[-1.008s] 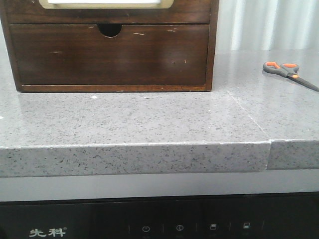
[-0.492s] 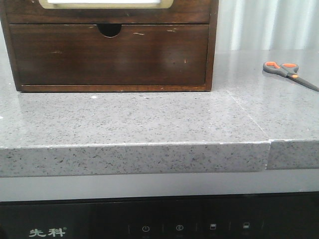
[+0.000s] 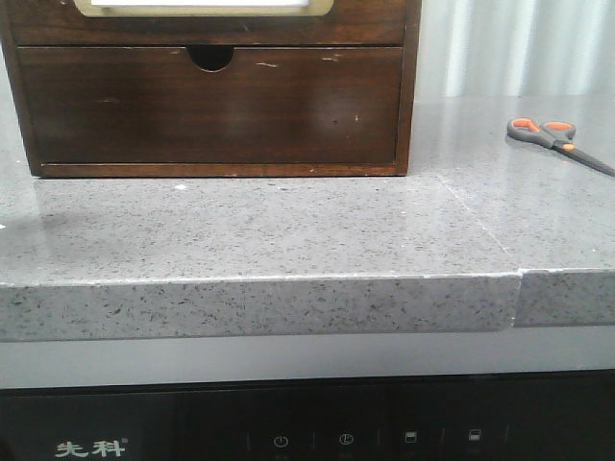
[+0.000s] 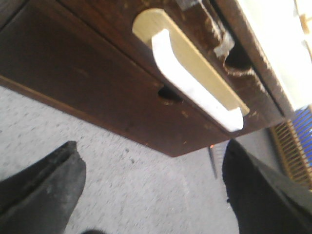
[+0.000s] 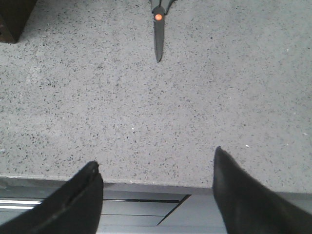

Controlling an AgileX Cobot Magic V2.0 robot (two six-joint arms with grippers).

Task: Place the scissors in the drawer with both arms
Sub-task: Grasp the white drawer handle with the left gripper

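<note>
Wide dark brown wooden drawer (image 3: 209,104) with half-round finger notch (image 3: 210,58) is fully closed inside its dark wooden box (image 3: 408,86), on the grey speckled stone counter (image 3: 259,230). Small grey-handled scissors with orange-lined loops (image 3: 555,140) lie flat on the counter, well apart to the right of the box, blades pointing right and toward the robot. Neither arm shows in the front view. Left gripper (image 4: 151,195) has jaws spread wide, holding nothing, hanging in front of the drawer face. Right gripper (image 5: 156,195) also spread wide and empty, above the counter's near edge, scissors' blade tip (image 5: 158,46) well ahead of it. Step in hand looks like approach: left should hook a finger into the notch and pull straight out, keeping the box from sliding. Right should come down over the handle end, jaws across the narrow part, since flat blades on stone are hard to pinch
</note>
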